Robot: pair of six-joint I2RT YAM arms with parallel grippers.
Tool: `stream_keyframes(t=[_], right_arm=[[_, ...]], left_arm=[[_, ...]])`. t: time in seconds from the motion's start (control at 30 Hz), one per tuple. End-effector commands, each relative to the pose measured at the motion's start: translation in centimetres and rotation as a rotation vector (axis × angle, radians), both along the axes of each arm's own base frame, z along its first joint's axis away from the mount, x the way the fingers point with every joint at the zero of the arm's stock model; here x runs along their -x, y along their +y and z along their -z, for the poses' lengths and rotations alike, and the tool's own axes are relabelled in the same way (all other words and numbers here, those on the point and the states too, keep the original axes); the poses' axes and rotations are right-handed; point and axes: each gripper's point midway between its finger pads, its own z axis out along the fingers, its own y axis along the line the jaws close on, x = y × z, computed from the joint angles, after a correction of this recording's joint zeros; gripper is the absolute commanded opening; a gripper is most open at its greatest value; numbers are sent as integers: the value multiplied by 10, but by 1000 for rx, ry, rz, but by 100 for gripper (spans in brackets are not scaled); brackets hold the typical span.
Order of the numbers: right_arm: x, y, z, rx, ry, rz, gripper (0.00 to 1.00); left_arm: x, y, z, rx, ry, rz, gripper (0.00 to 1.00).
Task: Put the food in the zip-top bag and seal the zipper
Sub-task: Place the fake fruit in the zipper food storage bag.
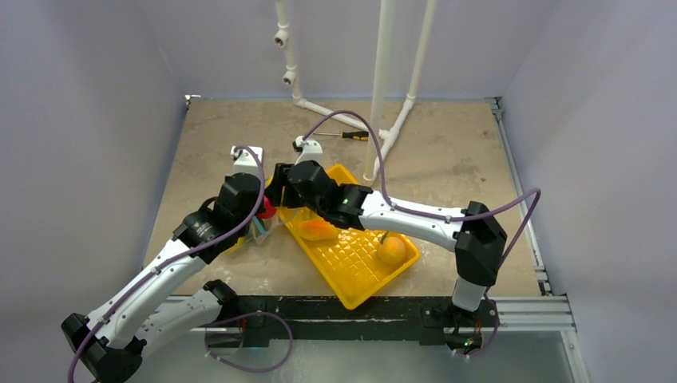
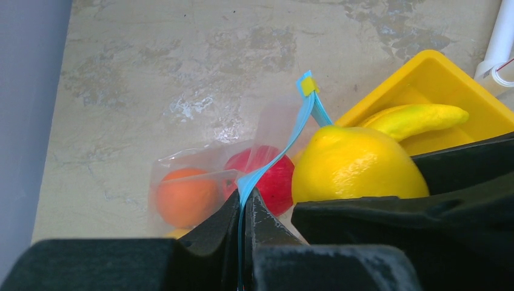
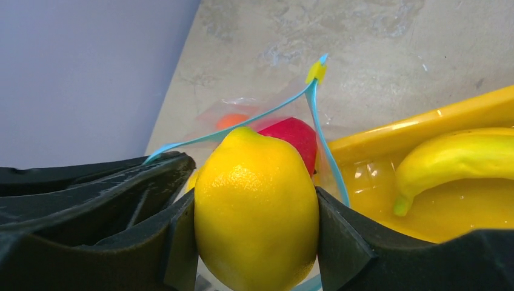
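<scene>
Above the table, the top view shows the yellow tray [image 1: 363, 275] lying near the front edge, with an orange mango [image 1: 319, 230] and a peach-coloured fruit [image 1: 391, 250] on it. Both arms meet at the tray's far left corner. The zip-top bag [image 1: 257, 233] lies on the table just left of the tray. A screwdriver [image 1: 345, 136] lies well behind the tray. In the left wrist view, the left gripper [image 2: 243, 209] is squeezed tight on the zipper [image 2: 283, 145], the thin blue strip, and holds one side of the bag's mouth. A red apple [image 2: 274, 179] and an orange [image 2: 185, 197] sit inside the bag, left of the tray. A banana [image 2: 418, 118] lies in the tray. In the right wrist view, the right gripper [image 3: 254, 203] is closed around a yellow lemon [image 3: 254, 176], right at the open bag mouth, just beside the tray's rim. The blue strip splits into two lines around the top of the lemon, and they join at a small yellow slider [image 3: 316, 71].
</scene>
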Motion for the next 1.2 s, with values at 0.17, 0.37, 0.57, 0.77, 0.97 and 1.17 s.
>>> stream_keyframes(t=[0.17, 0.37, 0.57, 0.77, 0.97, 1.17], right_arm=[[16, 27, 14, -47, 3, -130, 28], [28, 39, 29, -37, 3, -181, 50], [36, 44, 36, -20, 1, -209, 79], [37, 36, 28, -29, -10, -198, 91], [34, 12, 22, -14, -6, -117, 93], [35, -19, 29, 42, 31, -33, 93]], left_arm=[[-3, -2, -8, 26, -37, -4, 0], [-4, -2, -7, 21, -33, -4, 0], [-4, -2, -5, 18, -29, -6, 0], [-4, -2, -4, 13, -25, -9, 0], [-5, -2, -3, 10, -22, -10, 0], [-5, -2, -3, 10, -21, -9, 0]])
